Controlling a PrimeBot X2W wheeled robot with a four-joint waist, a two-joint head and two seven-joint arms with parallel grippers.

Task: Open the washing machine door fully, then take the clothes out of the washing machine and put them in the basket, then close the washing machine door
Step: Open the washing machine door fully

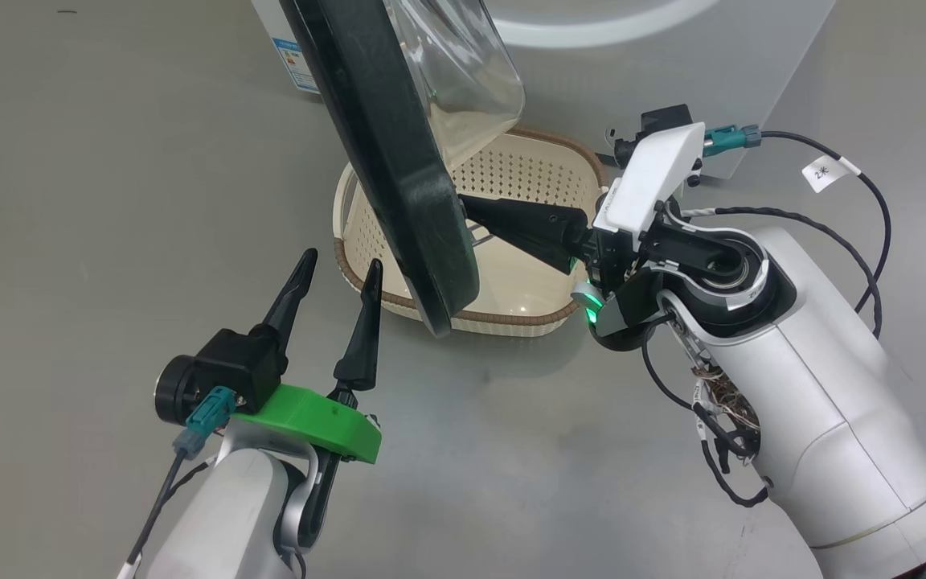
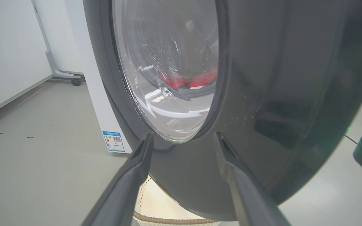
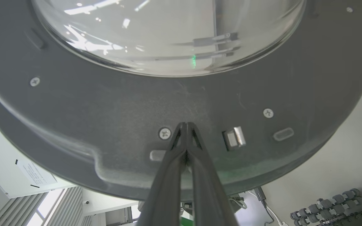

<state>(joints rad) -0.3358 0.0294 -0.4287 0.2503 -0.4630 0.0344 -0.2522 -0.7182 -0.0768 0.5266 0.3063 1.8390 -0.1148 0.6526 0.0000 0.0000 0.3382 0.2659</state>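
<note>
Washing machine door (image 1: 399,161) stands ajar over the basket (image 1: 547,157). Right gripper (image 3: 185,125) jaws together at its inner face. Left gripper (image 1: 342,259) jaws apart.

In the head view the washing machine door (image 1: 387,161) is running off the top edge, covering a strip across the basket (image 1: 527,165) and hiding the very tips of the right gripper (image 1: 475,211), whose fingers are pressing together, so whether they are touching the door's inner face is not showing. The washing machine (image 1: 672,72) is being cut off by the same edge, and its blue label (image 1: 296,64), half behind the door, is carrying print too small to read. Through the door in the left wrist view the clothes (image 2: 181,82) are coming through as a warped red smear.
</note>
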